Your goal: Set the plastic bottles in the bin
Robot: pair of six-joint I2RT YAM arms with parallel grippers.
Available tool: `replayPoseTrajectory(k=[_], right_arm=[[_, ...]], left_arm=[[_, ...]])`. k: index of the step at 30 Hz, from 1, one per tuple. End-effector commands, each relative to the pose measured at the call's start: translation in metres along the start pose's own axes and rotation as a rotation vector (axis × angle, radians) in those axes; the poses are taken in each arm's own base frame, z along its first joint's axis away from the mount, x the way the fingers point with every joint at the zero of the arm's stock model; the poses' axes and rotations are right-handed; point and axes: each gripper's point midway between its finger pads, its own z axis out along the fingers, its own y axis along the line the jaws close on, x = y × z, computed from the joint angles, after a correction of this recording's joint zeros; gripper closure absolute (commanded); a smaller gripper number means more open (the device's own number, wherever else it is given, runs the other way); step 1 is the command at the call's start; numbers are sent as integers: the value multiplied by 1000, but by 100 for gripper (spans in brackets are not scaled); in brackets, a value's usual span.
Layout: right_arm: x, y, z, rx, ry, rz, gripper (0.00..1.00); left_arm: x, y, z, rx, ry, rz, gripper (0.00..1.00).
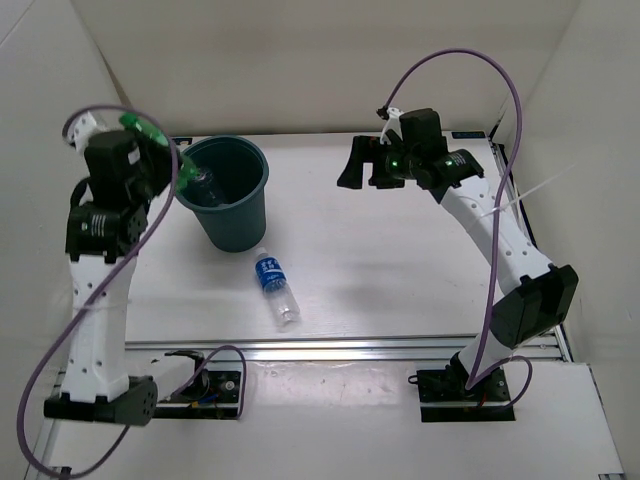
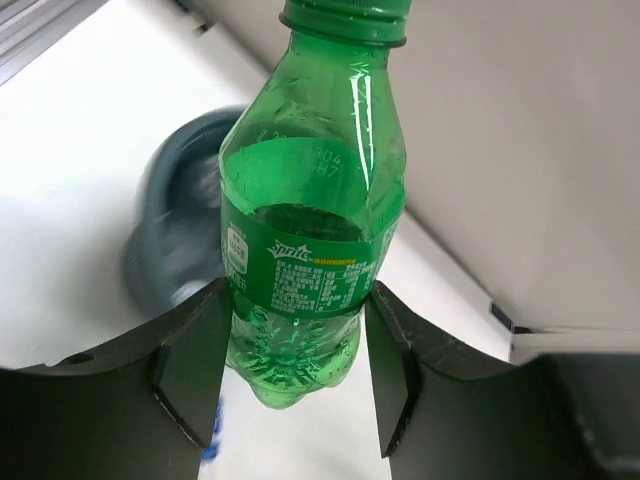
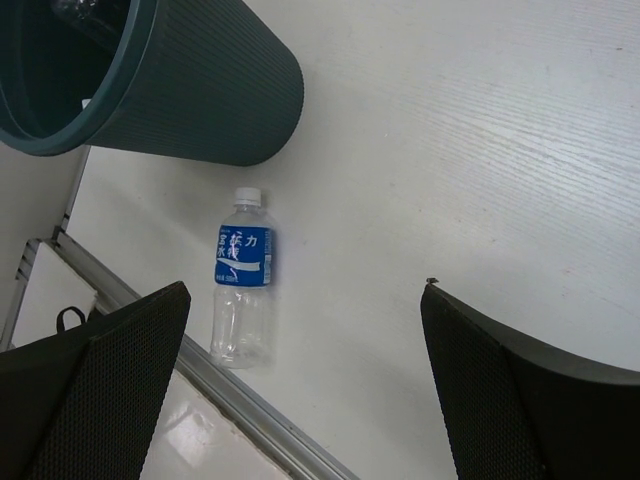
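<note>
Green bottle (image 2: 310, 200) gripped low on its body by the left gripper (image 2: 290, 370), cap tilted back toward the wrist. Its label reads "Sprite". Seen from above, it hangs at the 9 o'clock rim of the bin (image 1: 250, 215). A clear bottle with a blue label (image 1: 275, 287), its white writing illegible, lies at the bin's 5 o'clock. The right gripper (image 1: 365, 165) is spread wide, holding nothing.
</note>
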Motion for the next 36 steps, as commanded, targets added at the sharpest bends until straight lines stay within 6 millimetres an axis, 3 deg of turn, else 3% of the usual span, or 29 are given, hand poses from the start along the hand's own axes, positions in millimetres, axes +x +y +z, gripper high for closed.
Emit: replayPoseTrajectory(k=[1,2,3,4,5,7,10,11,13,14,16,17,18,20,21,22,23,27,32,36], right_arm=[[-9,9,-1,-43,-19,-30,0],[-13,11,-2,-46,-27,-33,0],[-13,11,-2,-46,-27,-34,0],[-12,12,-2,-55,-24,-34,0],[-14,8,-3,-48,-28,-40,0],[-18,7,-9,-45,-43,-39,0],[-12,-6,-17,-6,-51,-33,0],[-12,-10,-23,3,-60,-27,0],[-2,-18,-23,18,-42,-12,0],[-2,-21,-27,24,-50,-9,0],[-3,-24,-31,31,-57,-4,0],[2,-26,-29,35,-45,1,0],[4,-26,-31,35,-45,1,0],[3,-29,-32,41,-49,6,0],[6,-31,-30,44,-40,10,0],[8,-30,-27,32,-27,24,0],[8,-30,-27,32,-27,24,0],[15,-25,-20,4,4,35,0],[13,-18,-19,-40,7,21,0],[12,-15,-22,-51,2,-3,0]], left_arm=[[14,-40,46,67,81,99,39],[27,-47,71,72,127,129,32],[31,-53,80,90,150,169,13],[23,-76,78,152,142,180,0],[37,-71,88,103,193,203,0],[33,-85,78,103,147,232,0],[29,-93,38,155,59,234,0],[42,-71,22,152,62,244,0],[63,-66,5,224,55,225,0],[88,-37,-5,223,88,227,0],[114,-21,-20,255,122,216,0],[137,-3,-18,242,157,234,0],[135,3,-32,279,145,209,0],[161,12,-41,333,221,219,0],[165,10,-49,385,239,228,0],[182,6,-56,444,316,237,0],[191,8,-57,457,354,245,0],[262,38,-38,355,582,293,0],[310,60,-25,235,728,332,0],[319,62,-21,210,736,347,0]])
